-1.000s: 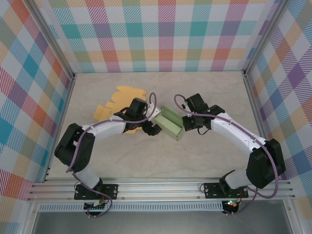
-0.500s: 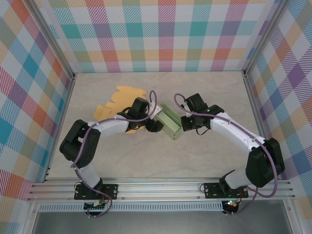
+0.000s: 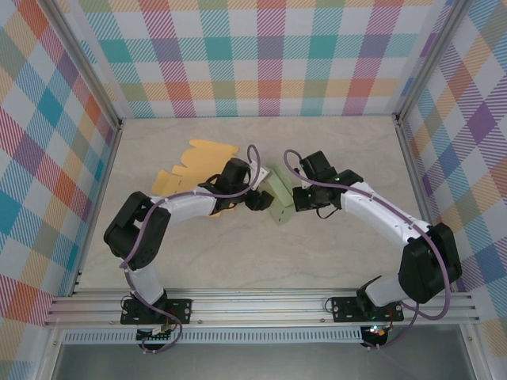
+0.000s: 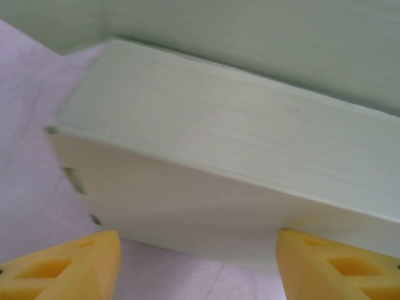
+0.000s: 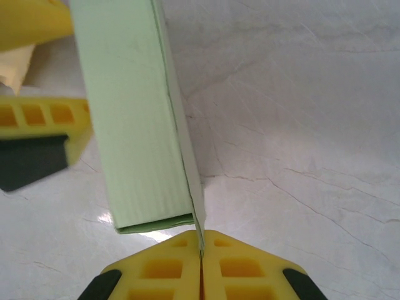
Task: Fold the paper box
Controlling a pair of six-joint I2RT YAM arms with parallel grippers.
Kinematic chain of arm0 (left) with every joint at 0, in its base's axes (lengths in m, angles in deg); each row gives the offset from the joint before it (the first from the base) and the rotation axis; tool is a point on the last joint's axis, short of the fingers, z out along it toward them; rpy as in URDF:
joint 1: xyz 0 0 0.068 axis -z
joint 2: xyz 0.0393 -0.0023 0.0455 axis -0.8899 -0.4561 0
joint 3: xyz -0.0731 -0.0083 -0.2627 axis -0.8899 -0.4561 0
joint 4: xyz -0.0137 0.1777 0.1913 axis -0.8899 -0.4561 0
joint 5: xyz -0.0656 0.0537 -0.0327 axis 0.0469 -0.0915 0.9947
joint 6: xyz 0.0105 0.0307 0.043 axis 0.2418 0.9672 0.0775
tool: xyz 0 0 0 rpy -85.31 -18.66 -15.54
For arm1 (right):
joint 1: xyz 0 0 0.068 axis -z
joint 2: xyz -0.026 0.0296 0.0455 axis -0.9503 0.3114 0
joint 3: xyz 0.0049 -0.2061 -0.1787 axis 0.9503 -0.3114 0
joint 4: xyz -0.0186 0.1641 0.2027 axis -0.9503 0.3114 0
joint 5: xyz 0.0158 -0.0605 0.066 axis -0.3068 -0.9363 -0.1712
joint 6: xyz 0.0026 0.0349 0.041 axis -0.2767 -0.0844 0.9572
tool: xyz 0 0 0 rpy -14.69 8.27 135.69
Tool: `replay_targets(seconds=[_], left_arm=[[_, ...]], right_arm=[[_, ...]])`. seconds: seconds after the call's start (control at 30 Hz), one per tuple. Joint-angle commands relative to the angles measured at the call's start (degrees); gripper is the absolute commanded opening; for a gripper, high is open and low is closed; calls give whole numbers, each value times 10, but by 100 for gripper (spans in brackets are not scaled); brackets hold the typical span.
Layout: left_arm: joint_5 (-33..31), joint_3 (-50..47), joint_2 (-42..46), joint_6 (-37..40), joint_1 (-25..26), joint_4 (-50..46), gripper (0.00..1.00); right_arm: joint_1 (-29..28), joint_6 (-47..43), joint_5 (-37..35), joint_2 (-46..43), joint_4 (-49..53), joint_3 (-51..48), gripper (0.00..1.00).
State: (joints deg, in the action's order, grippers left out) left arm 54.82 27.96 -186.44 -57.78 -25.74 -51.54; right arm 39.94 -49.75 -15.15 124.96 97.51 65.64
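- Table (image 3: 238,261): pale marbled top.
- Yellow card sheets (image 3: 198,157): flat, far-left of ctr, partly under L arm.
- Green paper box (image 3: 276,199): mid-table, betw both grippers; long, lying at angle, resting on table.
- L gripper (image 4: 200,265): jaws part-open, set vs box side wall, nothing clamped; contact w/ wall, cannot tell.
- R gripper (image 5: 201,255): closed tight, pinching thin edge of box wall.

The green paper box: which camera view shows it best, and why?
Top external: the green box shows nearly whole from above. Right wrist shows one wall edge-on, pinched in the right gripper. Left wrist shows a close, cropped panel.
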Motion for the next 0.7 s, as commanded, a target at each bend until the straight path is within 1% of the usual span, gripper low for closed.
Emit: replay_targets(seconds=[0.0,0.1,0.3,0.47,0.57,0.63,0.67], left_arm=[[-1,-11,-4,-19,25,29,67],[0,-26,1,-29,34,49,67],[-20,-59,17,-46,50,86,67],[-49,-71,11,-71,63,135,67],[-61,-70,17,-79,66,145,67],[-71,-68,25,-79,66,138,67],[-77,-67,29,-76,66,133,67]], right_arm=[[-5,34,14,7,-32,11,10],[-6,33,15,11,-43,13,12],[-6,7,8,24,-33,29,15],[-6,-6,3,44,-30,42,16],[-6,-8,-4,53,-23,48,16],[-6,-9,-8,53,-21,47,19],[-6,-9,-8,53,-20,47,22]])
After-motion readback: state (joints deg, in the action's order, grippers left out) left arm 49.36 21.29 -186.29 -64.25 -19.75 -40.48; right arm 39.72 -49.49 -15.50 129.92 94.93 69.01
